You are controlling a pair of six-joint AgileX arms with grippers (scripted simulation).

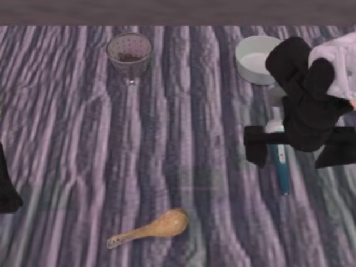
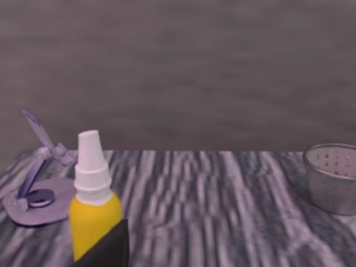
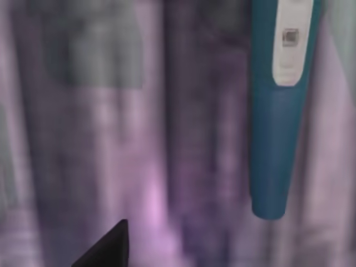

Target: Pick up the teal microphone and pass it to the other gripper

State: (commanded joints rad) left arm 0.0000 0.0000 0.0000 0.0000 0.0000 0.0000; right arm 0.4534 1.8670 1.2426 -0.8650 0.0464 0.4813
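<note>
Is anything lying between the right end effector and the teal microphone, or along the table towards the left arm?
Nothing visible blocks it. The right end effector hangs directly over the teal microphone, which lies alone on the table. The spoon lies nearer the front, the mesh cup and white bowl at the back.

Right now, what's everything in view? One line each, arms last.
microphone: 1, teal handle with white strip, right side of table, lying flat under the right gripper; head hidden by the arm.
bowl: 1, white, far right, partly behind the right arm.
basket: 1, greyish perforated, far edge, left of centre.
spoon: 1, tan, near edge, centre.
bottle: 1, yellow with white nozzle, left wrist view only.
stand: 1, lilac, left wrist view only, beside the bottle.
table: 1, purple-grey wood grain.
right gripper: black, open, straddling the microphone.
left arm: black, parked at left edge.
</note>
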